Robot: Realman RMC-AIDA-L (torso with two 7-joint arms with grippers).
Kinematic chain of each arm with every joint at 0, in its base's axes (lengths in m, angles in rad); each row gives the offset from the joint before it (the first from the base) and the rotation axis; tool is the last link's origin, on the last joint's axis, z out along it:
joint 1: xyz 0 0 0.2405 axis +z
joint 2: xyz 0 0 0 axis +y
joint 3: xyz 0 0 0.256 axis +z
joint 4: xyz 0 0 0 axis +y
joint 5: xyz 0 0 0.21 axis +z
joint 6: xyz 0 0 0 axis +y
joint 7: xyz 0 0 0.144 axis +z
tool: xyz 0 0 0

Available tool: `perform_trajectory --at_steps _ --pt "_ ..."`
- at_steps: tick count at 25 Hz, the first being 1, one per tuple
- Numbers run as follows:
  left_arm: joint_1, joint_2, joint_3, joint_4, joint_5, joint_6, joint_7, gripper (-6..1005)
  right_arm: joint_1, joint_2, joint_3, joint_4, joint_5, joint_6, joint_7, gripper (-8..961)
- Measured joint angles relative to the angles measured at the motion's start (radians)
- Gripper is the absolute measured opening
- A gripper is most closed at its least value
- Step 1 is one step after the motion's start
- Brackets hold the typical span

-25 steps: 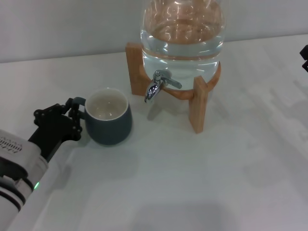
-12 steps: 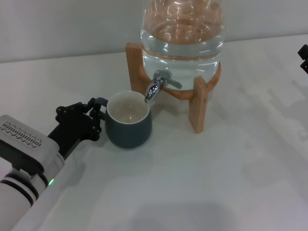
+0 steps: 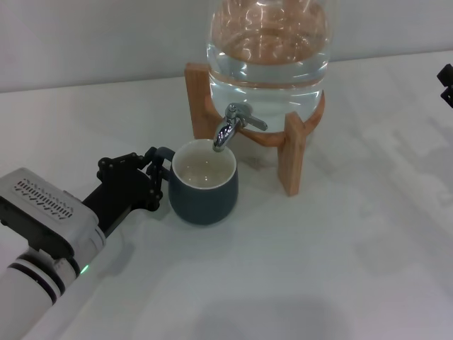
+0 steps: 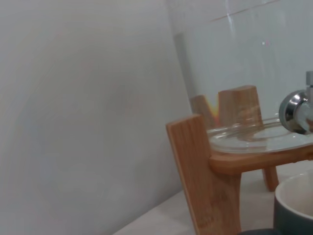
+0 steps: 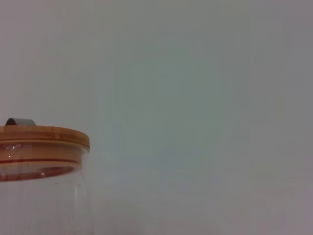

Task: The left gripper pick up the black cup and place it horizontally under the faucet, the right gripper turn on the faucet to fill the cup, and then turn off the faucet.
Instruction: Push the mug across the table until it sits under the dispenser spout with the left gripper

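Observation:
The dark blue-grey cup stands upright on the white table, its cream inside showing, directly below the spout of the chrome faucet. My left gripper is shut on the cup's small handle on the cup's left side. The faucet's lever points to the right and no water runs from it. In the left wrist view the cup's rim and the faucet appear near the wooden stand. Only a black tip of my right gripper shows, at the far right edge of the head view.
The glass water jar sits on a wooden stand just behind the cup. The right wrist view shows the jar's wooden lid against a plain wall.
My left gripper has slid the cup to the right, from left of the stand to a spot under the faucet spout. The right gripper has not moved.

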Motion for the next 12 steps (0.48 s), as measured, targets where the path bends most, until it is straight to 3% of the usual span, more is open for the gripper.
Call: perform_trajectory --at_steps 12 --pt "-0.013 0.0 -0.002 -0.006 0.004 -0.045 -0.006 128 0.01 0.0 -0.01 0.0 0.0 -0.005 0.001 837"
